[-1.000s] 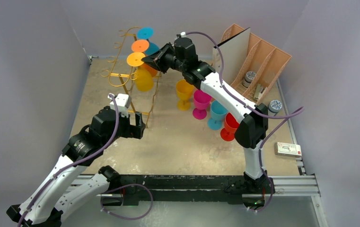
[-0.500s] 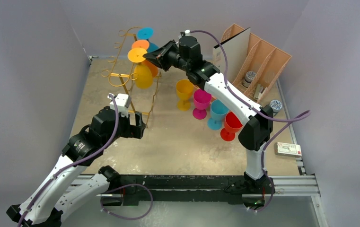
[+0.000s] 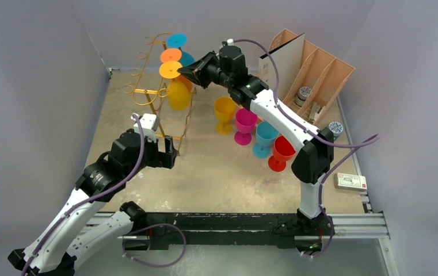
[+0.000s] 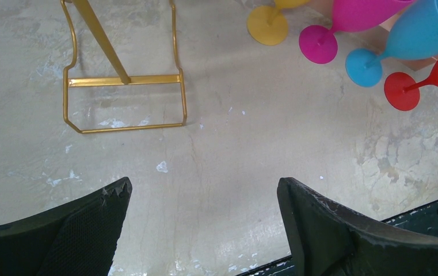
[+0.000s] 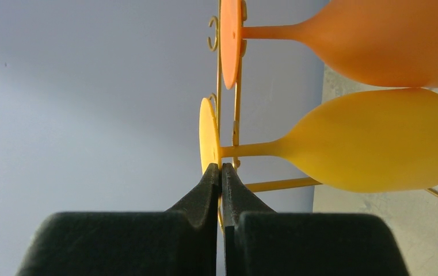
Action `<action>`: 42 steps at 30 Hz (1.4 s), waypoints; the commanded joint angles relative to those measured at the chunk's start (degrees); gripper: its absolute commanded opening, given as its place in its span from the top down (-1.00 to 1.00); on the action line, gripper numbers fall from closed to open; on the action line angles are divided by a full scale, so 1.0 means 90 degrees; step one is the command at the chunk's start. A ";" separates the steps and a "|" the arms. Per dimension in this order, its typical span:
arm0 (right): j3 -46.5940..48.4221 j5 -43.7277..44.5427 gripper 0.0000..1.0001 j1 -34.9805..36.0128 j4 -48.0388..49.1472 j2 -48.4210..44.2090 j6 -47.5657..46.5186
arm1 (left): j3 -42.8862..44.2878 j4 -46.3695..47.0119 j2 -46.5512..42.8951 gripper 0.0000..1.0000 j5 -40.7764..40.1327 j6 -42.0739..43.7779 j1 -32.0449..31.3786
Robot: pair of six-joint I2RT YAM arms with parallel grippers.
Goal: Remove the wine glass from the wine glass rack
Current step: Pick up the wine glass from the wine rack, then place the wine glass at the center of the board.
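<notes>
Right gripper [image 5: 221,168]: black padded fingers pinched together on the thin rim of the disc foot of the yellow glass [image 5: 372,141]. Its smooth, egg-shaped bowl hangs downward at the gold wire rack [image 3: 147,92] (whether still hooked is unclear). Left gripper [image 4: 202,185] gapes wide, empty, above the mottled table [image 4: 233,149].

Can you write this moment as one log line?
right end effector: shut on yellow glass foot | yellow glass: upside down by rack | left end effector: open, empty
</notes>
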 commanded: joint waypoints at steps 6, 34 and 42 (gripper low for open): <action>-0.0211 -0.0014 1.00 -0.0090 0.0272 -0.0662 -0.0201 | 0.0153 0.0256 0.0025 -0.92 0.0051 -0.0104 -0.0028; -0.3219 -0.1002 1.00 -0.0110 0.0816 -0.3434 -0.4070 | 0.0278 0.0973 0.0124 -0.83 0.0903 -0.0861 -0.0024; -0.3772 -0.1945 1.00 -0.0117 -0.0655 -0.4546 -0.6009 | -0.0028 0.2176 -0.0137 -0.91 0.1924 -0.1211 -0.0023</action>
